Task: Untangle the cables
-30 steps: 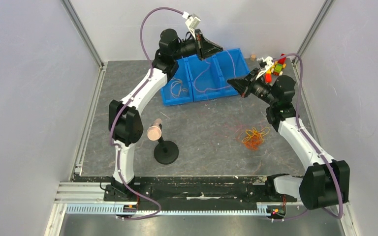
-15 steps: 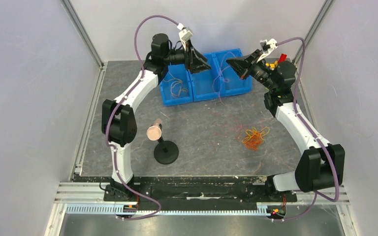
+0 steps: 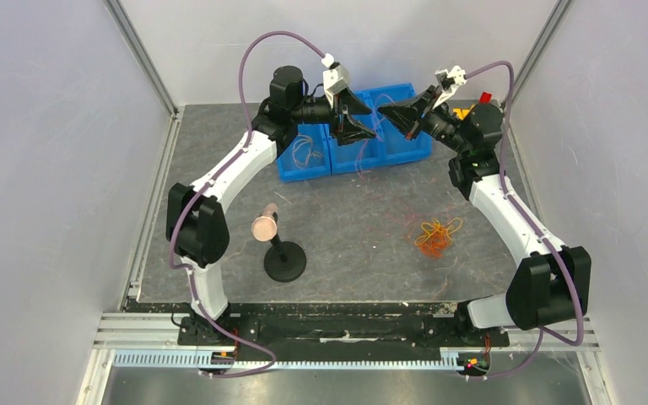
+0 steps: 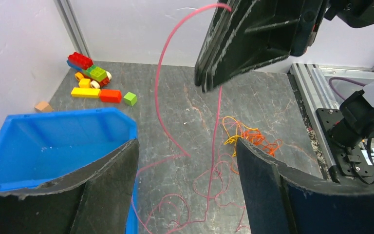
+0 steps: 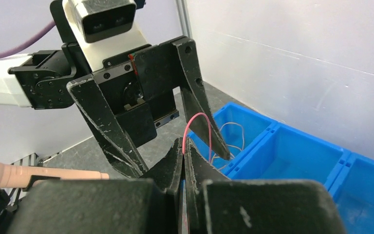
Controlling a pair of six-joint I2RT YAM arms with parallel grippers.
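My right gripper (image 3: 383,110) is shut on a red-pink cable (image 4: 161,87) and held high over the blue bins (image 3: 316,160). In the right wrist view the cable (image 5: 198,120) arches out of the shut fingertips (image 5: 183,146). It hangs down to loose loops (image 4: 209,183) on the grey floor. My left gripper (image 3: 373,124) is open right beside the right one, facing it, with nothing between its fingers (image 4: 112,180). An orange and yellow tangle (image 3: 435,236) lies on the floor at the right. Another thin cable (image 3: 304,152) lies in the left bin.
A black stand (image 3: 284,260) with a pink cylinder on top stands mid-floor. Coloured toy bricks (image 4: 95,80) lie in the far right corner. Three blue bins sit side by side at the back; the middle bin (image 4: 53,141) is below my left gripper.
The left gripper has opened and let go of the red-pink cable, and moved lower and nearer to my base. The right gripper has risen and moved left, still holding the cable.
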